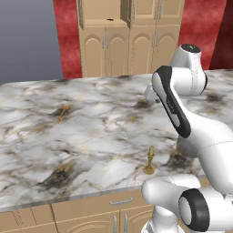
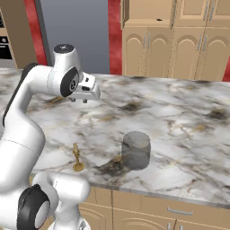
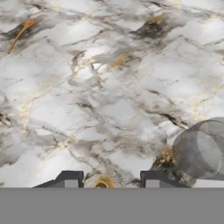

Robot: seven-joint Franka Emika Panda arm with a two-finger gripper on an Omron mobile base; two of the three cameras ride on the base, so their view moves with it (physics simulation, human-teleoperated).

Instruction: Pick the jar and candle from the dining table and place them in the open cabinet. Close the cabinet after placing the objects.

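Hovering over candle — jaws apart, empty.

jar beside candle, open marble around

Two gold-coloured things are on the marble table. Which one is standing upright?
The candle near the front edge stands upright in its brass holder. The thin orange stick farther back lies flat on the dining table.

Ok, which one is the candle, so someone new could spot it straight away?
On the big white-grey marble dining table, look along the near edge. The short cream candle in a round-based brass holder stands upright left of the smoky-grey glass jar, unlike the thin orange stick lying flat farther back.
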